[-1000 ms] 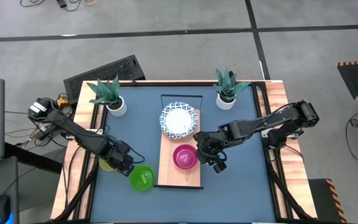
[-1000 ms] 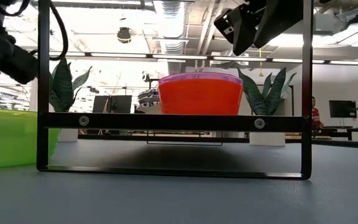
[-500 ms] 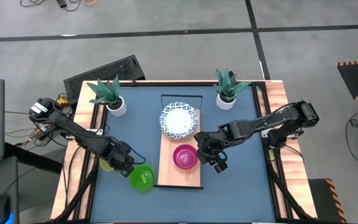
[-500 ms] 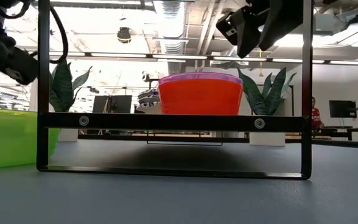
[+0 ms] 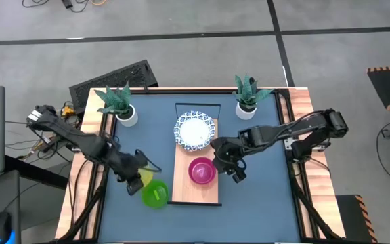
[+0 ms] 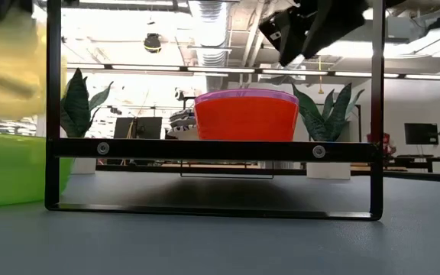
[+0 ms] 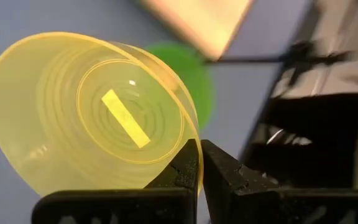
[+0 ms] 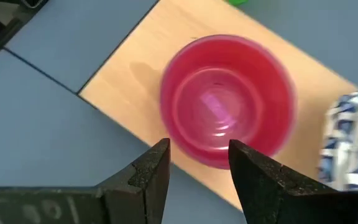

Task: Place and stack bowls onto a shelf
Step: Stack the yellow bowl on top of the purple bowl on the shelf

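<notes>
While the left gripper (image 7: 199,163) pinched the yellow bowl (image 7: 89,115) by its rim, lifted beside the green bowl (image 5: 155,194), the right gripper (image 8: 197,163) hung open-fingered over the stacked red bowl (image 8: 225,99) on the shelf (image 5: 181,186); carrying yellow onto that stack looked next.

My left gripper (image 7: 199,163) has black fingers; the bowl in it, the yellow bowl (image 7: 86,115), is clear yellow; the green bowl (image 5: 156,194) is bright lime; the stacked bowls (image 5: 202,170) look magenta from above and red with a purple rim (image 6: 247,94) from the side; the shelf (image 5: 181,181) is pale wood; the white bowl (image 5: 195,131) has a blue-patterned rim; the tabletop (image 5: 263,196) is slate blue; my right gripper (image 8: 197,163) is black.
</notes>
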